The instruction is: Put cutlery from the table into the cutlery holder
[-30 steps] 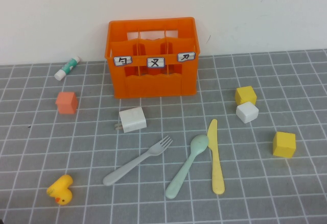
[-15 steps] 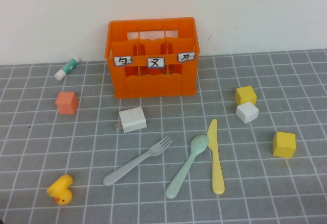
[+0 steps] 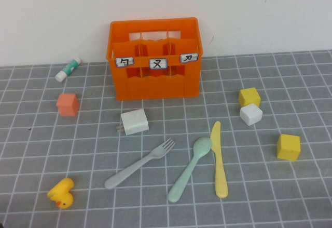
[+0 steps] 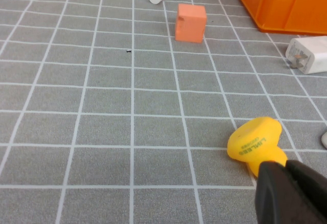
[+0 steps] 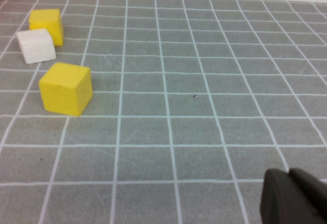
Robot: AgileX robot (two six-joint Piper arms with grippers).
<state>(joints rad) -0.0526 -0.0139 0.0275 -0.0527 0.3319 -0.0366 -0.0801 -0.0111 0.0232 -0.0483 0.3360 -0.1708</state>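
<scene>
The pale grey-green fork (image 3: 137,164), the mint-green spoon (image 3: 189,170) and the pale yellow knife (image 3: 218,158) lie side by side on the grey gridded table (image 3: 290,197), in front of the orange cutlery holder (image 3: 154,59). The holder stands at the back with three white labels on its front, and its compartments look empty. Its corner also shows in the left wrist view (image 4: 286,4). Neither arm shows in the high view. My left gripper (image 4: 286,168) is shut and empty, well above the table near a yellow toy duck (image 4: 254,140). My right gripper (image 5: 288,174) is shut and empty over bare tiles.
A white charger plug (image 3: 134,121) lies between the holder and the fork. An orange cube (image 3: 68,104), a white-and-green tube (image 3: 68,69) and the duck (image 3: 61,191) are on the left. Two yellow cubes (image 3: 249,96) (image 3: 288,146) and a white cube (image 3: 251,114) are on the right.
</scene>
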